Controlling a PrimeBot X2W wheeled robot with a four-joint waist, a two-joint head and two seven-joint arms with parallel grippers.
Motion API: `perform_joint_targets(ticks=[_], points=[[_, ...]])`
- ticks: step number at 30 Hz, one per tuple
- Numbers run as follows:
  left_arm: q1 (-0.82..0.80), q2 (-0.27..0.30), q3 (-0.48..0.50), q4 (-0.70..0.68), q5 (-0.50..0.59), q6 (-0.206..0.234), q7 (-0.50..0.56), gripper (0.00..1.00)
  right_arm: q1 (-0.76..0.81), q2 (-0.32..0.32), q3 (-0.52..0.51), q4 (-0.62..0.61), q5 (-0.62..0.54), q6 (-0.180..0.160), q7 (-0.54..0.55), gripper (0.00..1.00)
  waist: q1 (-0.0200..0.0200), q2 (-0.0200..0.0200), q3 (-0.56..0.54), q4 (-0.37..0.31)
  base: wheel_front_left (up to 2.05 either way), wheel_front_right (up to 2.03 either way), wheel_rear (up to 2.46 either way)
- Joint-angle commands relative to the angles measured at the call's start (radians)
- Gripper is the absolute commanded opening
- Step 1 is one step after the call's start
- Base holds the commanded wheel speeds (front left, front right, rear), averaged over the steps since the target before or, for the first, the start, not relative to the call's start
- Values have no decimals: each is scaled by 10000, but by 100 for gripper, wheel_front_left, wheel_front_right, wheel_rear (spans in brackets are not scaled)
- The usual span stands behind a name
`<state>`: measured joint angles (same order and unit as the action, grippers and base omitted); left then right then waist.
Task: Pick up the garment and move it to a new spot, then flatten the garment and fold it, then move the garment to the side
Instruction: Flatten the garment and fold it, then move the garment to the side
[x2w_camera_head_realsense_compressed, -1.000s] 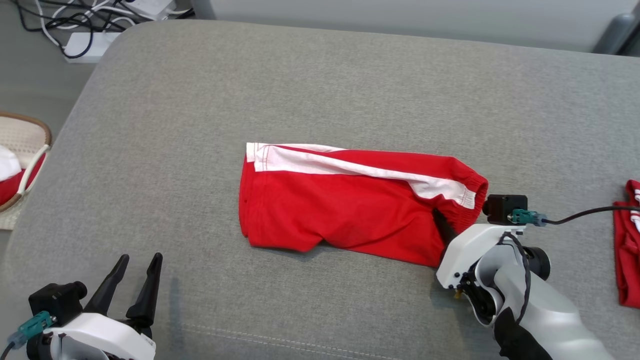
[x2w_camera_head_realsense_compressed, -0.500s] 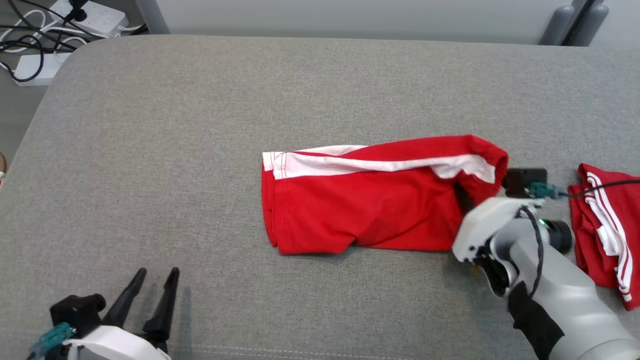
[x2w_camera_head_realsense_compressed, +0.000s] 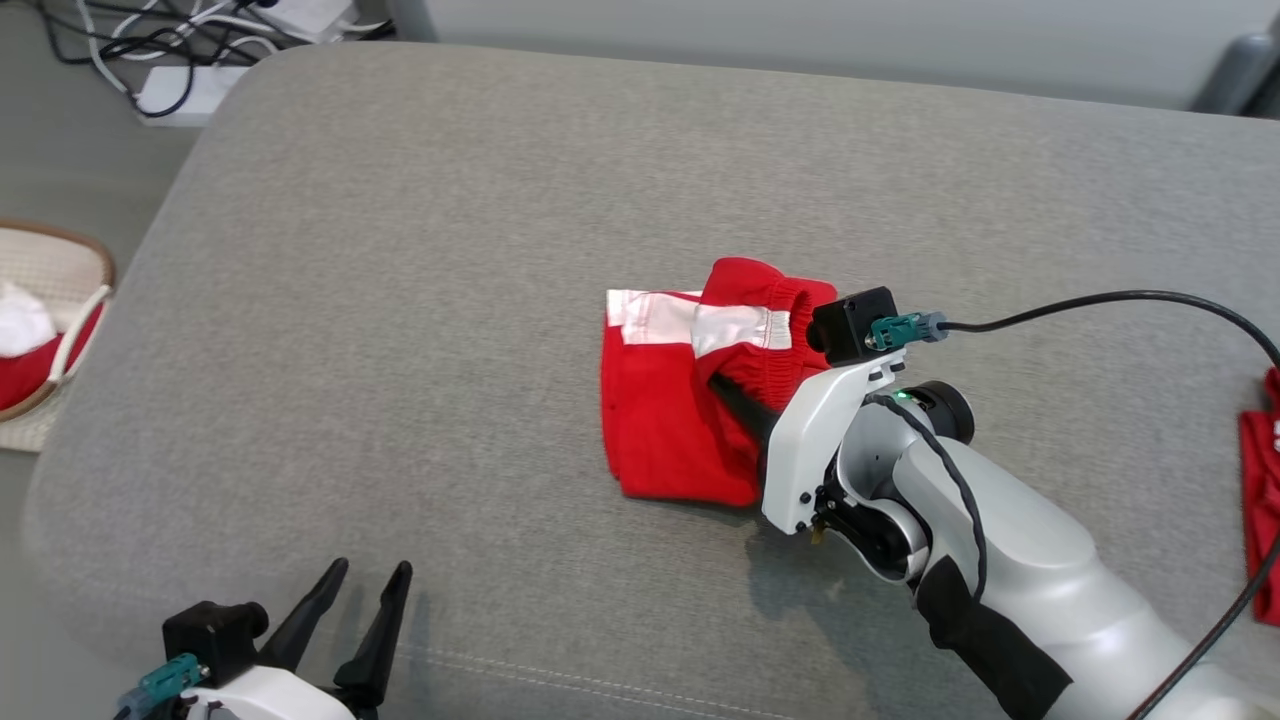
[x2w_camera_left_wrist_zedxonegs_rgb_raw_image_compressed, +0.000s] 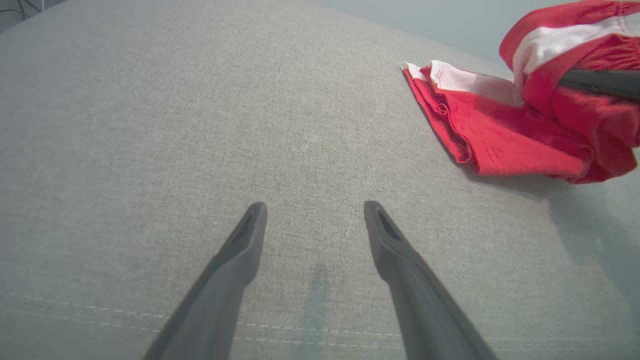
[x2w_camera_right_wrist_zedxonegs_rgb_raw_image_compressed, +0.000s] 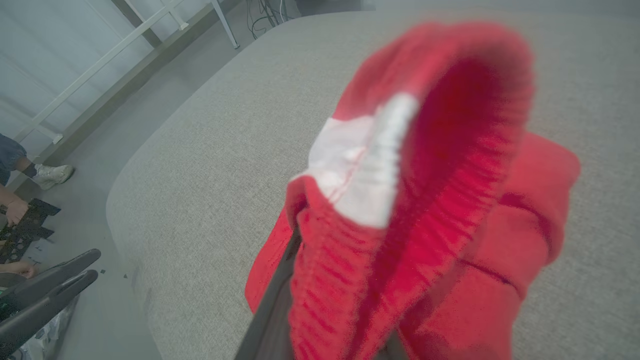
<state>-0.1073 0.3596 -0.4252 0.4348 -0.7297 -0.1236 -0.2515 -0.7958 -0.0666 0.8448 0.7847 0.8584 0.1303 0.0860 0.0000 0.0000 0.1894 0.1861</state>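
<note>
Basket (x2w_camera_head_realsense_compressed: 60, 300): at the far left, off the bench (x2w_camera_head_realsense_compressed: 400, 250), with white and red cloth inside.
Left end effector (x2w_camera_head_realsense_compressed: 371, 566): low at the near edge of the bench, released, fingers spread wide and holding nothing, as a second ago; well apart from the shorts.
Shorts (x2w_camera_head_realsense_compressed: 660, 420): near the middle of the bench. A second ago stretched out long from left to right; now much shorter, the right end lifted and carried back toward the left.
Long axis: lower layer flat, running left to right, white-striped hem end pointing left.
Waistband (x2w_camera_head_realsense_compressed: 765, 300): raised off the bench, doubled over above the lower layer.
Right end effector (x2w_camera_head_realsense_compressed: 735, 398): clenched on the shorts at the waistband end; earlier at the shorts' far right end, now over their middle.
Second red garment (x2w_camera_head_realsense_compressed: 1262, 480): at the right edge, well apart.
</note>
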Motion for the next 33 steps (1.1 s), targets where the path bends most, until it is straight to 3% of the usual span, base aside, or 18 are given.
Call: perform_joint_targets(ticks=[1, 6, 8, 10, 17, 23, 28, 33], points=[[-396, 197, 235, -72, -81, -71, -103, 100, -226, 164, 13, -175, 13, 4, 69, 0, 0, 0, 47, 426, 0, 0, 0], [-548, 124, -155, 42, -267, -71, -103, 100, -574, 164, -18, 427, -127, 4, 109, 0, 0, 0, 133, 1151, 0, 0, 0], [-576, 132, -336, 136, -322, -71, -103, 100, -696, 164, -112, 794, -155, 4, 78, 7, 0, 0, 167, 1383, 0, 0, 0], [-617, 139, -452, 220, -389, -71, -103, 100, -871, 164, -114, 1246, -381, 4, 104, 100, 0, 0, 200, 1540, 0, 0, 0], [-632, 186, -295, 344, -523, -71, -103, 100, -1268, 164, -479, 1635, -589, 4, -294, 100, 0, 0, 208, 1383, 0, 0, 0], [-597, 153, 58, 21, -338, -71, -103, 100, -1649, 164, -1684, 2247, -982, 4, -1484, 100, 0, 0, 199, 854, 0, 0, 0], [-556, 145, 216, -270, -214, -71, -103, 100, -1304, 164, -2582, 3344, -1293, 4, -2498, 100, 0, 0, 265, 596, 0, 0, 0], [-540, 221, 233, -458, -189, -71, -103, 100, -686, 164, -2611, 3412, -1125, 4, -2831, 100, 0, 0, 364, 551, 0, 0, 0]])
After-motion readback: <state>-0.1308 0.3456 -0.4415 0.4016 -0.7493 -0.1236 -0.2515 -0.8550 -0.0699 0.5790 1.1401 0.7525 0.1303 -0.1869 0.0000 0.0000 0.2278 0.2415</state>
